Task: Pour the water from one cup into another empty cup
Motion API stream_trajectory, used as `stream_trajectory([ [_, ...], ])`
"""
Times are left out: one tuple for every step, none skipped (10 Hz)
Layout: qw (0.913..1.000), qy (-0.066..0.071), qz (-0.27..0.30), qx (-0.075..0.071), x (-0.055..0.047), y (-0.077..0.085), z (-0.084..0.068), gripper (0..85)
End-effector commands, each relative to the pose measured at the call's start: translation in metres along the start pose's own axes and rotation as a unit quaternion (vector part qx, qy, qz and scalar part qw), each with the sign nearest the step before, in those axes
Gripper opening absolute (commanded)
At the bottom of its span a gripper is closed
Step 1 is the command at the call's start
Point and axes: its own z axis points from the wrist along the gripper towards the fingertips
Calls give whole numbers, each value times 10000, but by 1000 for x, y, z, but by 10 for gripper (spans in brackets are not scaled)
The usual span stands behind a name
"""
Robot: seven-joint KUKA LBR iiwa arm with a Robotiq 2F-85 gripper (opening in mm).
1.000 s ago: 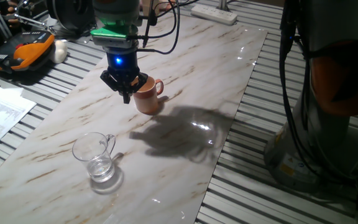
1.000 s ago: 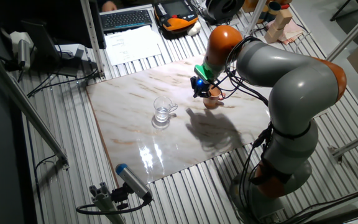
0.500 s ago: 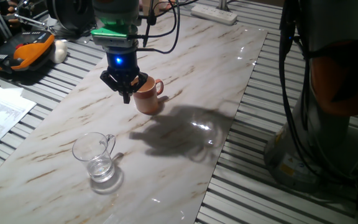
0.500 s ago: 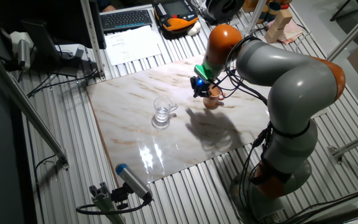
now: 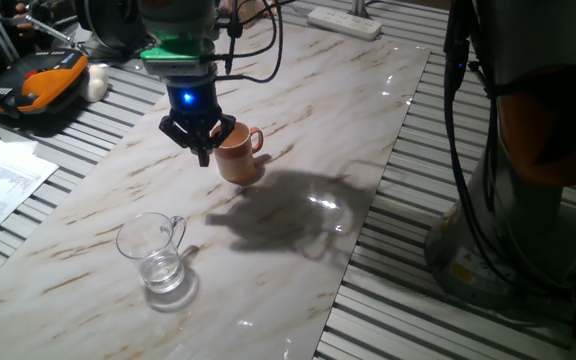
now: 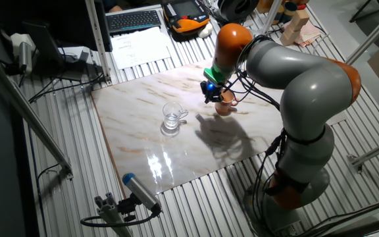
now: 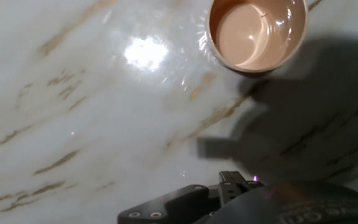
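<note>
Glass mug (image 5: 153, 250) stands upright well in from the marble slab's (image 5: 308, 120) edges, handle toward the brown mug (image 5: 236, 155), water (image 5: 163, 272) at its bottom. Brown mug is upright mid-slab, handle away from the glass. Gripper (image 5: 201, 140) hovers beside it, fingers shut, holding nothing.

Hand view: the brown mug (image 7: 257, 32) is cut by the top edge; its handle lies outside the picture. The gripper (image 5: 201, 143) hides part of the mug's rim in one fixed view; its finger spacing cannot be resolved.
</note>
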Motion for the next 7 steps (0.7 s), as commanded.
stream_trajectory([
  [10000, 18, -93, 6, 0, 0, 0, 0],
  [9998, 53, -167, -27, 0, 0, 0, 0],
  [9998, 64, -182, -55, 0, 0, 0, 0],
  [9997, 118, -140, -137, 0, 0, 0, 0],
  [9995, 190, -82, -230, 0, 0, 0, 0],
  [9991, 236, 60, -347, 0, 0, 0, 0],
  [9984, 266, 193, -456, 0, 0, 0, 0],
])
